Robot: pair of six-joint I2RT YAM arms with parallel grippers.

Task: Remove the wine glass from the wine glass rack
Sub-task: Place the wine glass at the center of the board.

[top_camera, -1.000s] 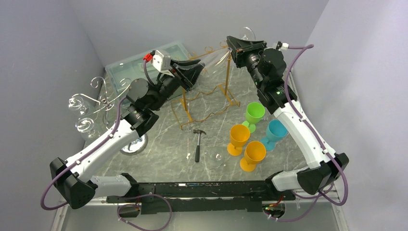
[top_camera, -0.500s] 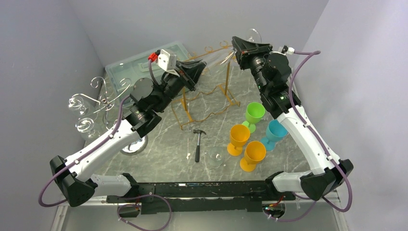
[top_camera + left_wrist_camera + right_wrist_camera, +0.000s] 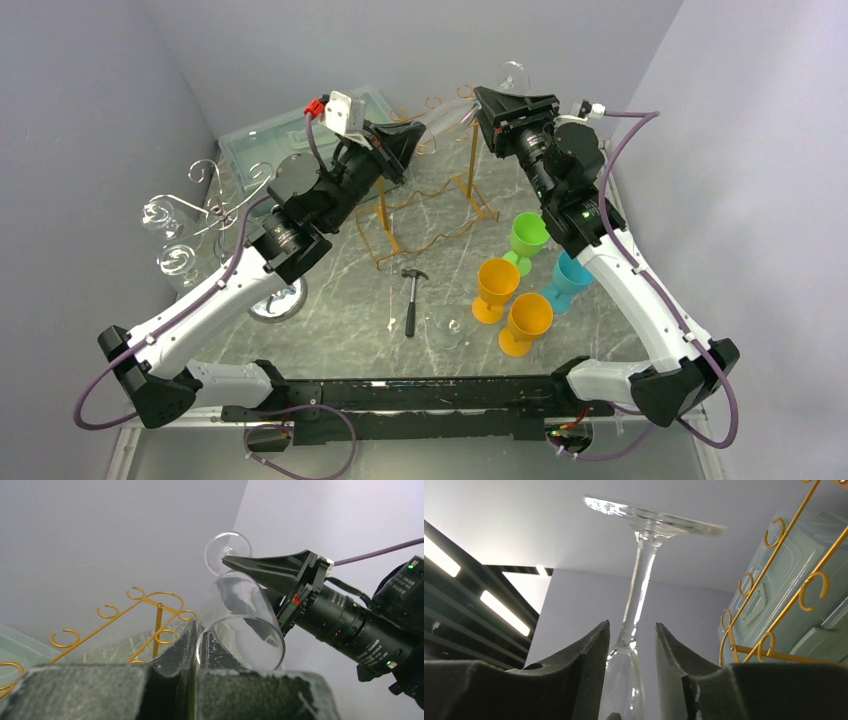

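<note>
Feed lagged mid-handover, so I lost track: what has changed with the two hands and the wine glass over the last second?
The left hand closed on the rim of the wine glass and now pinches it. The right hand opened; its fingers stand clear either side of the stem. Both arms shifted only slightly. The gold rack, hammer and coloured goblets stayed put.

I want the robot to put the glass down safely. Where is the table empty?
Best bare marble lies between the hammer and the left arm, toward the near edge. A smaller patch sits between the gold rack and the hammer. Crowded: the colored cups at right and the silver rack at left.
</note>
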